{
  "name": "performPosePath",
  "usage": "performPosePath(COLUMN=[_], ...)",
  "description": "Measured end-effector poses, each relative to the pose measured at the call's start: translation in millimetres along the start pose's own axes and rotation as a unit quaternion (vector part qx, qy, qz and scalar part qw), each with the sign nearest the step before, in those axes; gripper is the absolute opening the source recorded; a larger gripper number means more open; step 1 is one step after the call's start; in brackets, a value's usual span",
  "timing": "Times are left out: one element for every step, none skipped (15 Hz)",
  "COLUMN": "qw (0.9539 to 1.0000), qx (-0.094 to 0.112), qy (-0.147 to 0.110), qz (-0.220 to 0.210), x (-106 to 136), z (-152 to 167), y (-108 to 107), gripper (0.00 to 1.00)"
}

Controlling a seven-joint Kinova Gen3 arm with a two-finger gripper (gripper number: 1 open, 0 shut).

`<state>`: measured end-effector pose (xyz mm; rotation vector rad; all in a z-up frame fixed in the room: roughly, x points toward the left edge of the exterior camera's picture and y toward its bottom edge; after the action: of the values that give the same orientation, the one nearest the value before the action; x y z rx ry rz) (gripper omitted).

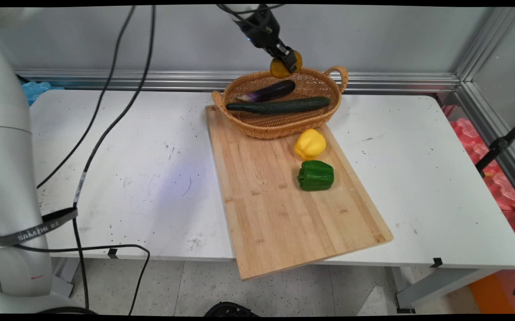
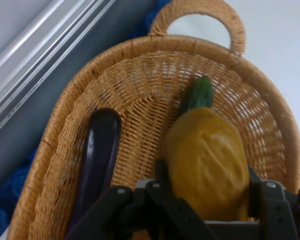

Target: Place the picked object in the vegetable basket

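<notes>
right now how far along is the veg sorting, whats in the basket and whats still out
Done, it seems: the eggplant and the cucumber lie in the wicker basket. In hand: the gripper is shut on a yellow-orange round vegetable, held above the basket's far side. Left out: the yellow pepper and green pepper sit on the cutting board.

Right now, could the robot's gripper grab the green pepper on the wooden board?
Probably not yet. The gripper is shut on a yellow-orange fruit above the basket. The green pepper sits uncovered on the board, so nothing else blocks it.
</notes>
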<state>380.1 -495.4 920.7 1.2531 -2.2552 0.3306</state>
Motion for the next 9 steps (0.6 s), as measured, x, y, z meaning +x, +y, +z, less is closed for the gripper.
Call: performPosePath(qw=[1.0, 0.9999, 0.9998, 0.9997, 0.9996, 0.9995, 0.9993, 0.9991, 0.9989], qx=[0.003, 0.006, 0.008, 0.01, 0.013, 0.015, 0.017, 0.018, 0.02], qy=[-0.003, -0.005, -0.007, -0.009, -0.012, -0.017, -0.021, -0.025, -0.03], qz=[-0.006, -0.01, -0.015, -0.018, -0.021, -0.024, -0.026, -0.028, -0.031], x=[6, 9, 13, 17, 19, 23, 26, 29, 32], z=[13, 20, 30, 37, 45, 56, 67, 76, 85], y=[-1, -2, -3, -4, -5, -6, -7, -8, -9], gripper=[0.0, 0.0, 0.0, 0.0, 0.0, 0.0, 0.0, 0.0, 0.0])
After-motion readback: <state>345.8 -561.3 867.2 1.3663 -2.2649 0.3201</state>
